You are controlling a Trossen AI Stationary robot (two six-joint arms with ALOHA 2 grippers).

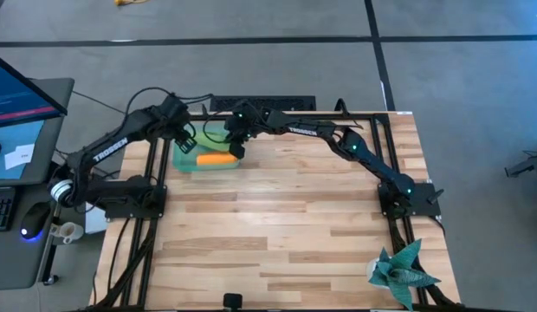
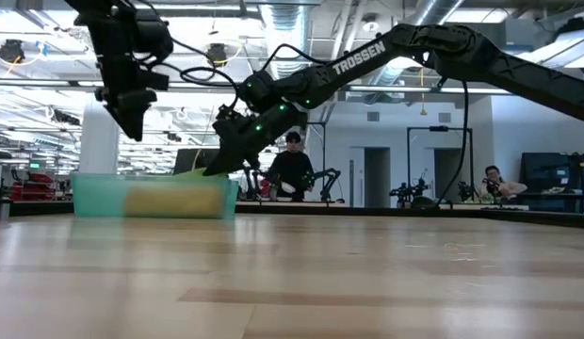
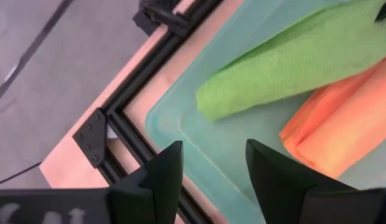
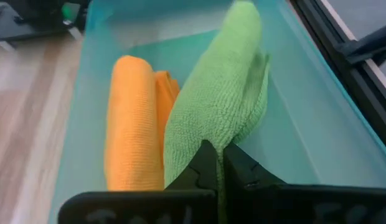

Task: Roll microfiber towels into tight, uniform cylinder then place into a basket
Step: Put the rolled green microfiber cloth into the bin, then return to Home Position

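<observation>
The teal basket (image 1: pixel 184 162) stands at the table's far left. A rolled orange towel (image 1: pixel 216 159) lies in it along its near side, and also shows in the right wrist view (image 4: pixel 132 118). A rolled lime green towel (image 4: pixel 221 112) slants down into the basket beside the orange one, its far end (image 3: pixel 227 102) on the basket floor. My right gripper (image 4: pixel 219 163) is shut on the green towel over the basket's right end. My left gripper (image 3: pixel 213 171) is open and empty above the basket's left end. My right gripper pinches the green towel roll at its near end (image 4: pixel 208 138) between its two fingers, coming slanting down from the table's right. The roll runs on away from the fingers, tilted, with its far end down in the basket.
A spiky teal star-shaped object (image 1: pixel 402 269) lies at the table's near right corner. A black frame rail (image 3: pixel 127 112) runs just outside the basket along the table's far left edges. People stand in the room beyond the table (image 2: pixel 292 169).
</observation>
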